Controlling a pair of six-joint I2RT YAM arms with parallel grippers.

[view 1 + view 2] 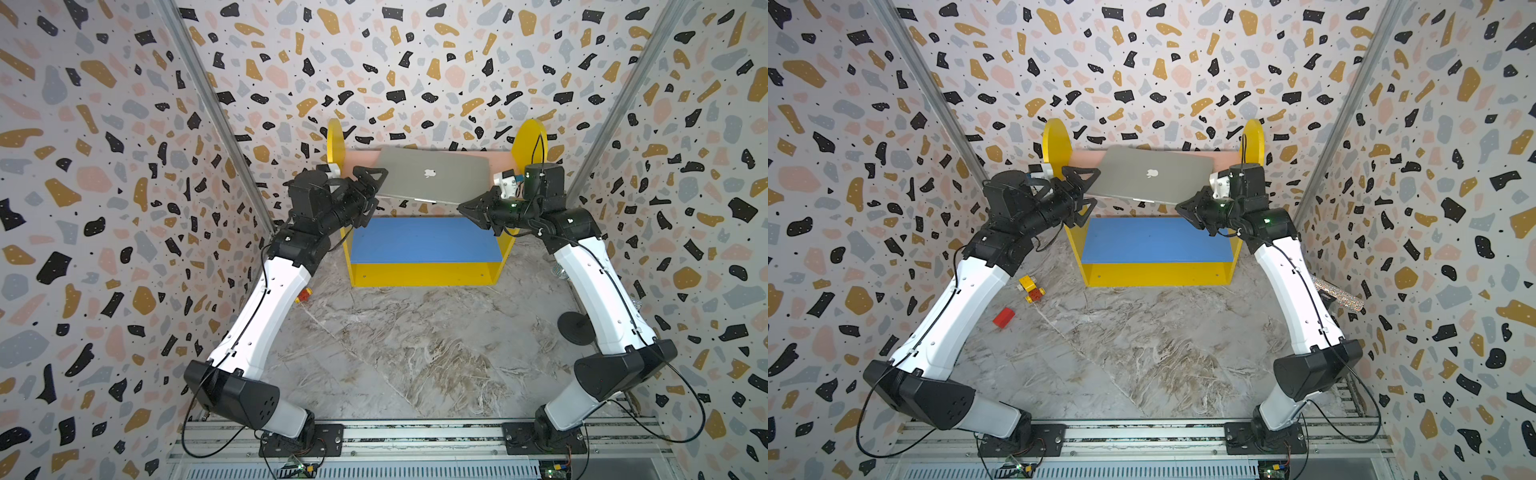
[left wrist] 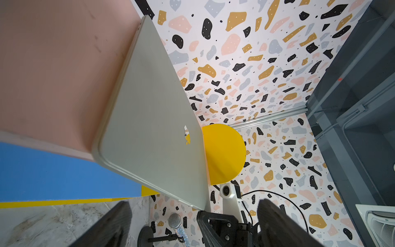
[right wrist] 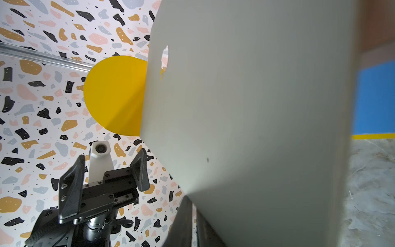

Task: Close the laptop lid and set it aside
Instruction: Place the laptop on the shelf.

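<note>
While the left gripper [image 1: 371, 190] gapes at its left edge, the shut laptop [image 1: 432, 176], stiff, slick, probably weighty, overhangs the pink shelf board [image 1: 359, 160], best pinched at both side edges, right gripper [image 1: 467, 210] clenched by its right corner.

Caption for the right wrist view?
Silver laptop lid dominates the frame, with open left gripper and yellow shelf end beyond.
</note>
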